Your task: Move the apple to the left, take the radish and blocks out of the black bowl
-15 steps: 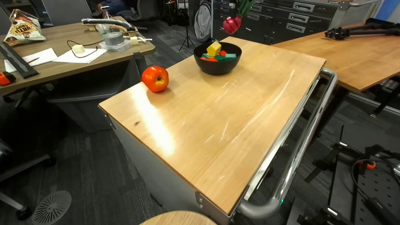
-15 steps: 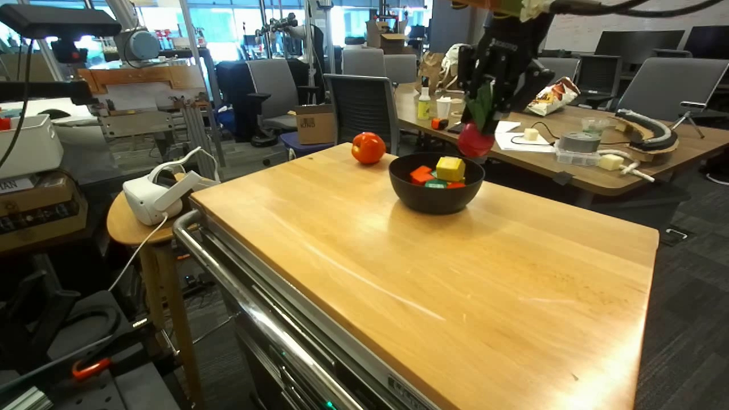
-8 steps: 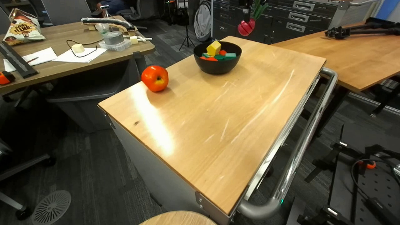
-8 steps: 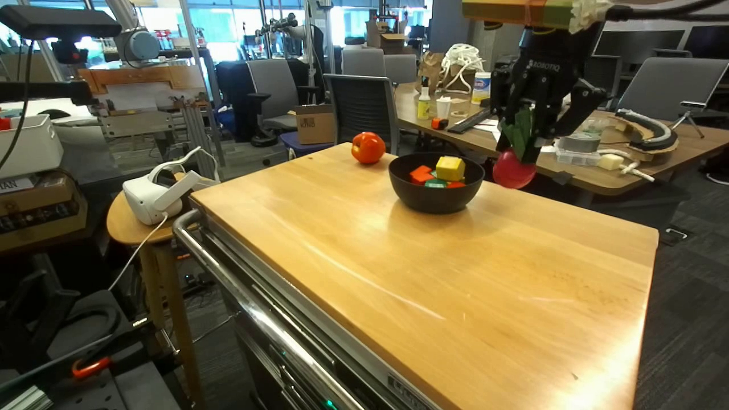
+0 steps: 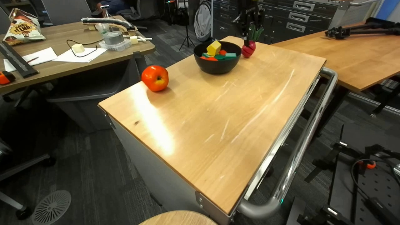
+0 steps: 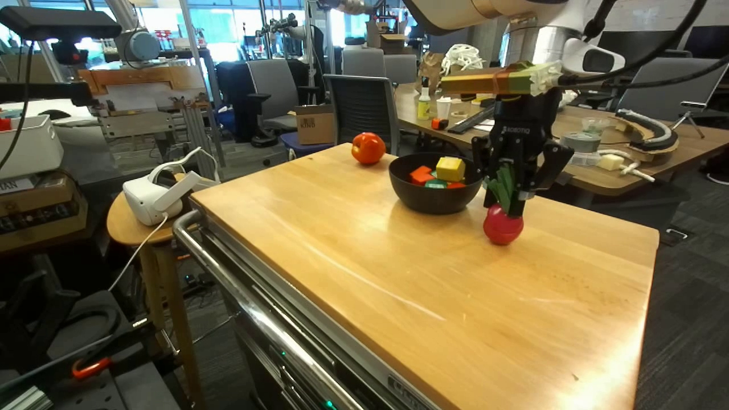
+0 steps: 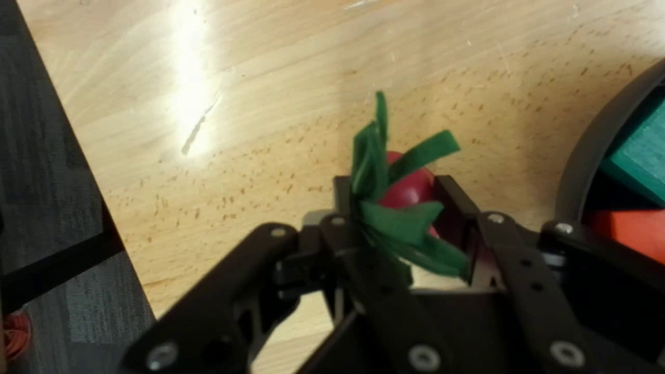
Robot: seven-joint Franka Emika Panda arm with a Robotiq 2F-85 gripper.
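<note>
My gripper [image 6: 503,206] points down and is shut on the radish [image 6: 503,225], with the green stem up between the fingers. The radish is low at the table surface, beside the black bowl [image 6: 436,200]; I cannot tell whether it touches the table. In the wrist view, the radish [image 7: 413,188] sits between the fingertips, partly hidden by its leaves. The blocks lie in the bowl: a yellow block [image 6: 450,168] on top, with red block [image 6: 421,175] and green ones below. The apple [image 5: 155,78] rests on the table beyond the bowl, apart from it.
The wooden cart top [image 5: 212,115] has a metal handle [image 5: 300,156] along one side. A desk [image 5: 137,50] with tape, papers and a chip bag stands behind. A stool with a white headset [image 6: 154,196] is beside the cart.
The gripper has carried the radish past the bowl, away from the apple side, and lowered it to about table level. The apple, bowl and blocks have not moved.
</note>
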